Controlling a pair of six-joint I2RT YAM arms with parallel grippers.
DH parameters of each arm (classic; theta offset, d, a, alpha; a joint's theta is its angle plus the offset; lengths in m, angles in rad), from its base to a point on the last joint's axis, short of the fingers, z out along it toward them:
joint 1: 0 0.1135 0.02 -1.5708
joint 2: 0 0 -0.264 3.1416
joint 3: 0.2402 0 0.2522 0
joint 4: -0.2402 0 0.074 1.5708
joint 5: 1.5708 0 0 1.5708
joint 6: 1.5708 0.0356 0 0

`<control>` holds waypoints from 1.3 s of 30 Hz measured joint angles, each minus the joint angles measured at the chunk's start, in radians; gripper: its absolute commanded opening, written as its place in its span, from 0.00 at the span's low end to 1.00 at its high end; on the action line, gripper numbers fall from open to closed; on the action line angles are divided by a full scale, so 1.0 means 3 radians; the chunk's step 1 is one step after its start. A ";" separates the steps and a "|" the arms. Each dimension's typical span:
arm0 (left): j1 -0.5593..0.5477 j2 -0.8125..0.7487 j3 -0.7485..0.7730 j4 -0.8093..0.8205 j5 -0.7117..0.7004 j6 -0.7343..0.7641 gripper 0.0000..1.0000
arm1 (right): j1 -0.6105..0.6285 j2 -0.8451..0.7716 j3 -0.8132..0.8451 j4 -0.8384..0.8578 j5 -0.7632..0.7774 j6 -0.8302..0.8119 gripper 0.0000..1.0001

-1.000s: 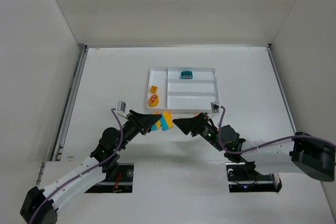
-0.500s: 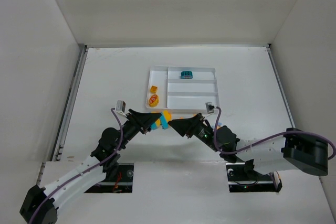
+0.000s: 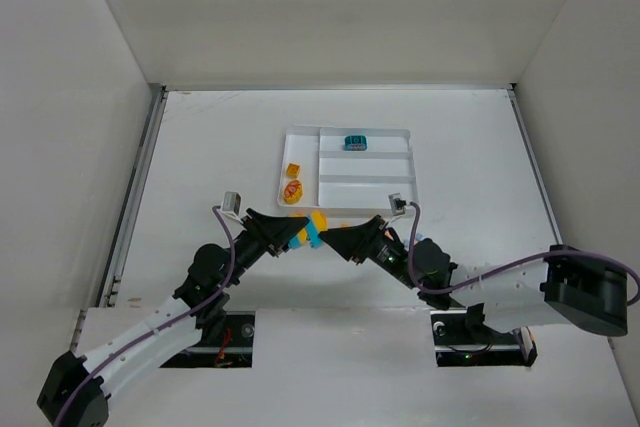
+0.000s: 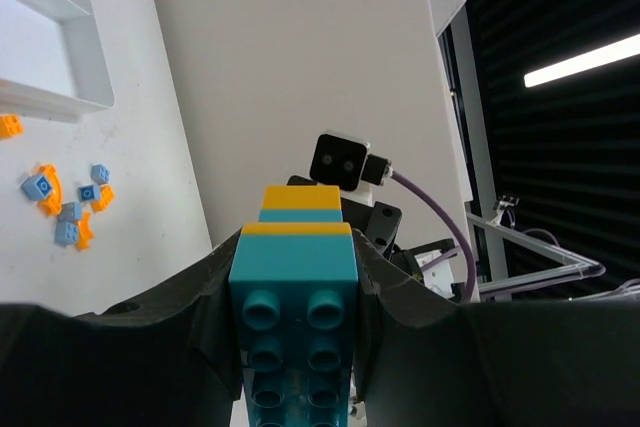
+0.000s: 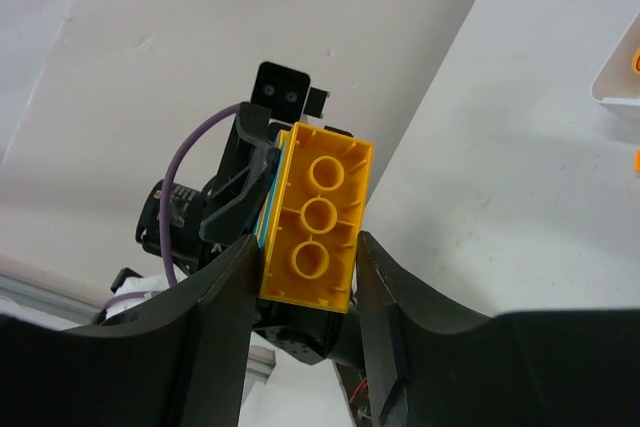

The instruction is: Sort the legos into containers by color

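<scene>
A stack of legos (image 3: pixel 311 228), teal, light blue and yellow, hangs in the air just in front of the white tray (image 3: pixel 400 131). My left gripper (image 3: pixel 296 233) is shut on its teal end (image 4: pixel 295 277). From the other side my right gripper (image 3: pixel 327 237) has its fingers against both sides of the yellow brick (image 5: pixel 315 217). A teal lego (image 3: pixel 354 141) lies in the tray's far long section. Two orange legos (image 3: pixel 292 180) lie in the narrow left section. Small blue and orange pieces (image 4: pixel 70 209) are scattered on the table near the tray.
The tray's front wall (image 4: pixel 60 97) stands just beyond the two grippers. White enclosure walls (image 3: pixel 90 97) rise at the left, right and back. Both arms cross the near part of the table, and the right wrist camera (image 4: pixel 340 159) faces the left one closely.
My right gripper has moved left up to the stack and its jaws have closed in on the yellow brick. The left gripper and the stack have stayed in place.
</scene>
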 measured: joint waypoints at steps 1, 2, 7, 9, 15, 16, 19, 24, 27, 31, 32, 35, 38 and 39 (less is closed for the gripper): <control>-0.0005 -0.0008 0.0000 0.0000 0.0010 0.0010 0.02 | 0.0000 -0.0050 0.0000 -0.0064 0.0000 -0.0010 0.40; -0.0011 -0.0015 0.0000 -0.0001 0.0018 0.0020 0.02 | 0.0000 -0.0104 0.0000 -0.0137 -0.0003 -0.0022 0.40; -0.0056 -0.0020 0.0000 -0.0011 0.0064 0.0085 0.01 | 0.0022 -0.0418 0.0032 -0.0623 0.0009 -0.0128 0.40; -0.0070 -0.0020 0.0000 -0.0031 0.0079 0.0109 0.01 | 0.0020 -0.0566 0.0062 -0.0855 0.0029 -0.0191 0.40; -0.0094 -0.0014 0.0000 -0.0067 0.0155 0.0137 0.01 | 0.0008 -0.0921 0.0153 -0.1466 0.0074 -0.0352 0.39; -0.0100 -0.0013 0.0000 -0.0074 0.0165 0.0139 0.01 | 0.0001 -0.0958 0.0163 -0.1532 0.0072 -0.0367 0.39; -0.0106 -0.0006 0.0000 -0.0104 0.0125 0.0183 0.01 | -0.0057 -0.1050 0.0165 -0.1659 0.0198 -0.0436 0.39; -0.0114 -0.0001 0.0000 -0.0140 0.0083 0.0226 0.01 | -0.0111 -0.1085 0.0165 -0.1720 0.0327 -0.0465 0.39; -0.0131 0.0001 0.0000 -0.0154 0.0070 0.0240 0.01 | -0.0111 -0.1085 0.0165 -0.1740 0.0352 -0.0486 0.39; -0.0136 0.0001 0.0000 -0.0155 0.0065 0.0254 0.02 | -0.0167 -0.1043 0.0169 -0.1755 0.0359 -0.0495 0.39; -0.0135 0.0003 0.0000 -0.0155 0.0064 0.0263 0.02 | -0.0205 -0.0994 0.0187 -0.1761 0.0359 -0.0496 0.39; -0.0121 0.0029 0.0000 -0.0154 0.0062 0.0308 0.03 | -0.0375 -0.0665 0.0332 -0.1769 0.0337 -0.0497 0.39; -0.0071 0.0108 0.0008 -0.0167 0.0065 0.0381 0.04 | -0.0559 -0.0188 0.0554 -0.1768 0.0264 -0.0498 0.40; -0.0041 0.0132 0.0019 -0.0184 0.0066 0.0406 0.04 | -0.0621 -0.0025 0.0631 -0.1764 0.0231 -0.0498 0.39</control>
